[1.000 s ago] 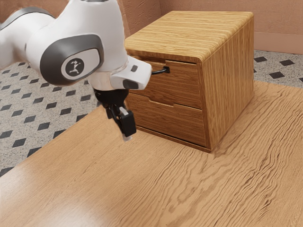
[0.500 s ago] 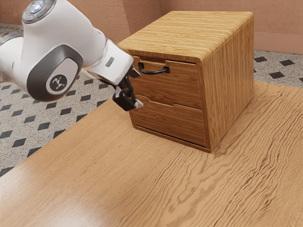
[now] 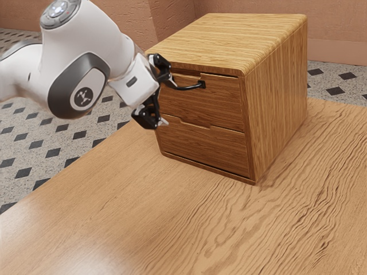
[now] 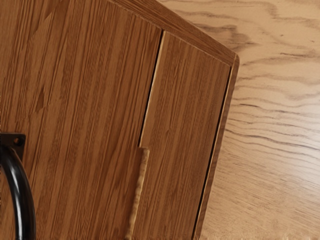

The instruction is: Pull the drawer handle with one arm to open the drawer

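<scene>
Two drawers sit stacked in a boxy wooden cabinet (image 3: 241, 40) with rounded edges and strong, streaky grain. It stands on a wooden table (image 3: 200, 229) of wavier grain, beyond which we see a pale floor (image 3: 34, 137) dotted with dark diamonds. From the side camera, both the top drawer (image 3: 212, 103) and the lower drawer (image 3: 206, 143) lie flush with the cabinet's front, so both are shut. The handle (image 3: 188, 86), a thin black curved bar, is fixed high on the top drawer. Our smooth white arm (image 3: 74, 63) with grey joint caps comes in from the exterior view's left, its hand turned toward the cabinet's front. The black gripper (image 3: 157, 93) is spread wide, one finger above the other; the upper finger (image 3: 163, 69) is at the handle's near end, the lower one level with the seam between the drawers, and nothing is clamped between them. From our wrist camera we look closely at the cabinet's front. The handle (image 4: 17, 195) shows as a glossy black arc rising from a small square mount on the top drawer (image 4: 80, 100). A narrow seam with a lighter notch (image 4: 137, 195) divides it from the lower drawer (image 4: 185, 140), and past the cabinet's edge lies the table (image 4: 275, 125).
</scene>
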{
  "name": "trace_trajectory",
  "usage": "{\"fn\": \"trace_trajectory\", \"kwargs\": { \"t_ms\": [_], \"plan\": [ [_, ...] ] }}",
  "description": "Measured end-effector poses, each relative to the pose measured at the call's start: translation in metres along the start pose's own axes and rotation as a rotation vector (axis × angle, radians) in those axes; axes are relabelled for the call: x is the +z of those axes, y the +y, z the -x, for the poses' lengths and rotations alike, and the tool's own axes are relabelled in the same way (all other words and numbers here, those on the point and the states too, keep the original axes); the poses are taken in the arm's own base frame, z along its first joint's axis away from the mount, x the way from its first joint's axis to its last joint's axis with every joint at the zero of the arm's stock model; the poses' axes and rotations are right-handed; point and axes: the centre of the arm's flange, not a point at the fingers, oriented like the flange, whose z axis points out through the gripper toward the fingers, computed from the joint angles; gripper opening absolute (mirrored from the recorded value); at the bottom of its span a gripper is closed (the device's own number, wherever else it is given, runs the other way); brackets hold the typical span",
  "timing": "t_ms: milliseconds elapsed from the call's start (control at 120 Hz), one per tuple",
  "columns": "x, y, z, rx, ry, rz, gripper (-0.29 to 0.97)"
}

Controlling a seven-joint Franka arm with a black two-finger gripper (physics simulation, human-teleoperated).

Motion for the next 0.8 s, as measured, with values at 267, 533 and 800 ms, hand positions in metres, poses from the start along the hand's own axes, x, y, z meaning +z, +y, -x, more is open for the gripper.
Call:
{"fn": "trace_trajectory", "kwargs": {
  "t_ms": [267,533,800],
  "plan": [
    [0.024,-0.015,0.001,0.067,-0.02,0.013,0.68],
    [0.038,-0.037,0.02,0.072,-0.042,0.004,0.68],
    [0.05,-0.044,0.01,0.109,-0.032,0.007,0.68]
  ]
}}
